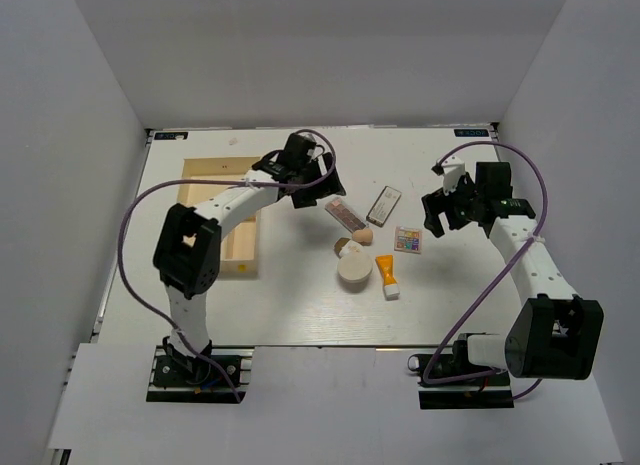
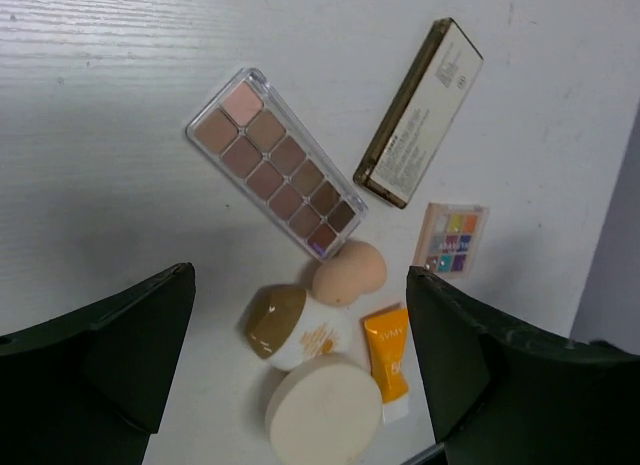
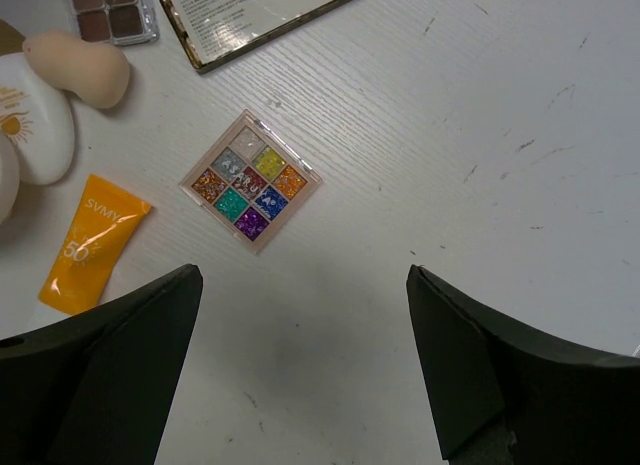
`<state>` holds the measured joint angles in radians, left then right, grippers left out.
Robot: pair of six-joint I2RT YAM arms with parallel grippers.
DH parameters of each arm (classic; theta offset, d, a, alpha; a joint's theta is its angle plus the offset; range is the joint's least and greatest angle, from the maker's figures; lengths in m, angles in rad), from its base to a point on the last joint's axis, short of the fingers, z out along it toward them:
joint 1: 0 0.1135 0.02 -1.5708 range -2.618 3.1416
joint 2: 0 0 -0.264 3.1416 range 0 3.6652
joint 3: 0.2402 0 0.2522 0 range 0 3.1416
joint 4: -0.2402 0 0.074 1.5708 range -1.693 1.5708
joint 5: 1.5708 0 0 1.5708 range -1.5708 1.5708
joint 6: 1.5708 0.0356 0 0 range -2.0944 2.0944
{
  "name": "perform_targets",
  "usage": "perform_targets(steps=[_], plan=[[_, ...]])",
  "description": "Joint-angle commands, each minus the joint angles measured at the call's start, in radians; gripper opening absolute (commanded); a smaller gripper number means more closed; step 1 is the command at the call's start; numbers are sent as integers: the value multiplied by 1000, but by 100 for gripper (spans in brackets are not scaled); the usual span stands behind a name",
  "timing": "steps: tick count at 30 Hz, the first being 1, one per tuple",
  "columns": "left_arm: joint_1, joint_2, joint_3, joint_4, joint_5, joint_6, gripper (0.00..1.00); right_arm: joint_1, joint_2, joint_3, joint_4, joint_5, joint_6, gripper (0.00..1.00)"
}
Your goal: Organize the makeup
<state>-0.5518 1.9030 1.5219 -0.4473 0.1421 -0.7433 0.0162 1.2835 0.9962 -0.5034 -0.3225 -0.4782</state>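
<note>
The makeup lies mid-table. A clear slim case of brown shades (image 1: 347, 215) (image 2: 277, 165) and a gold slim case (image 1: 384, 204) (image 2: 420, 113) lie at the back. The multicolour square palette (image 1: 407, 239) (image 3: 251, 181) is to the right. The beige sponge (image 1: 362, 236) (image 2: 349, 271), the cream round compact (image 1: 354, 268) (image 2: 325, 410) and the orange tube (image 1: 387, 276) (image 3: 90, 245) cluster in front. My left gripper (image 1: 318, 190) (image 2: 300, 365) is open and empty, behind and left of the cluster. My right gripper (image 1: 440, 213) (image 3: 305, 365) is open and empty, just right of the square palette.
A light wooden compartment tray (image 1: 225, 220) stands at the left, under my left arm. A small white bottle with a gold cap (image 2: 290, 327) lies between the sponge and the compact. Grey walls close in the table on three sides.
</note>
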Motion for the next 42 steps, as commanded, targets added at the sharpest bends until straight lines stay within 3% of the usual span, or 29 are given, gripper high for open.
perform_targets(steps=[1,6,17,24,37,42], plan=[[-36,72,151,-189,-125,-33,95,5,-16,39,-32,42,-43,89],[-69,171,271,-304,-210,-102,95,4,-29,18,-15,89,-54,89],[-126,326,449,-372,-300,-215,95,7,-18,15,-53,77,-62,89],[-135,396,518,-413,-352,-274,91,10,-68,-67,14,62,-11,89],[-145,507,569,-392,-335,-370,86,8,-118,-182,81,25,38,89],[-145,559,577,-429,-291,-364,79,2,-127,-200,109,14,58,89]])
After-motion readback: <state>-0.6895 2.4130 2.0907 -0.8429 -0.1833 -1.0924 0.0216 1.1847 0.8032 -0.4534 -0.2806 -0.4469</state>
